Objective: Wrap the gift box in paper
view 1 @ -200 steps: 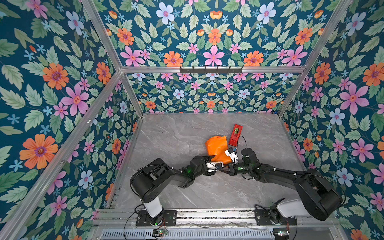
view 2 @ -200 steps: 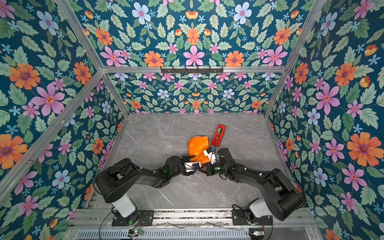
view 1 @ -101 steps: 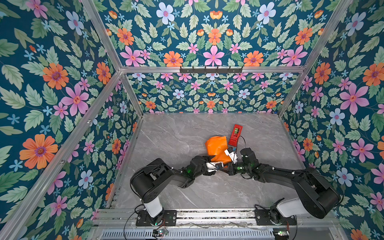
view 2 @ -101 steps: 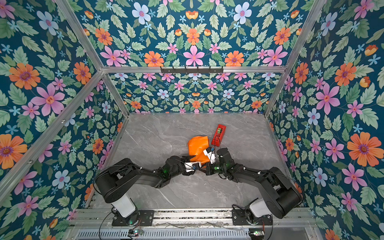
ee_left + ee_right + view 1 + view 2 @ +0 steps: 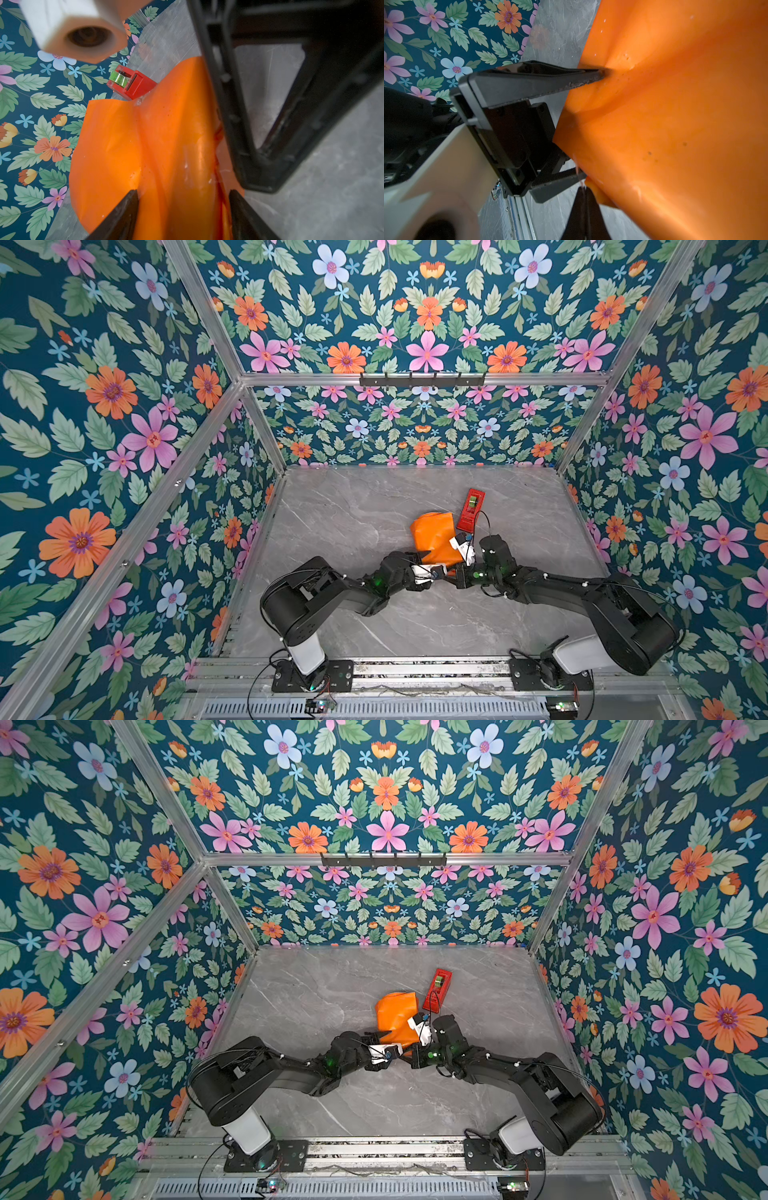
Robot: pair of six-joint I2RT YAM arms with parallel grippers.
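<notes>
I cannot see the gift box anywhere. I judge it is inside the paper (image 5: pixel 432 536), which sits as a creased orange bundle near the middle of the surface (image 5: pixel 353 506).

Over the last second almost nothing has changed. The bundle lies where it did, and both my arms hold the same low reach to its near edge. To me this is a held fold rather than a moving one, so the wrap is partly closed but not yet fixed.

My left end effector (image 5: pixel 182 209) stands wide, clamped across the bundle with one finger on each side; one of them dents the paper. My right end effector (image 5: pixel 584 197) is closed tight at the bundle's near corner. A thin pale sliver shows at its tips, and I cannot tell whether that is tape or the paper's edge.

The two end effectors are almost touching, which leaves little room between them. The bundle's far right edge is just beside the red tape dispenser (image 5: pixel 470 510), possibly touching it. The surface is open to the left, behind the bundle and toward my bases. The floral walls are well apart from it.
</notes>
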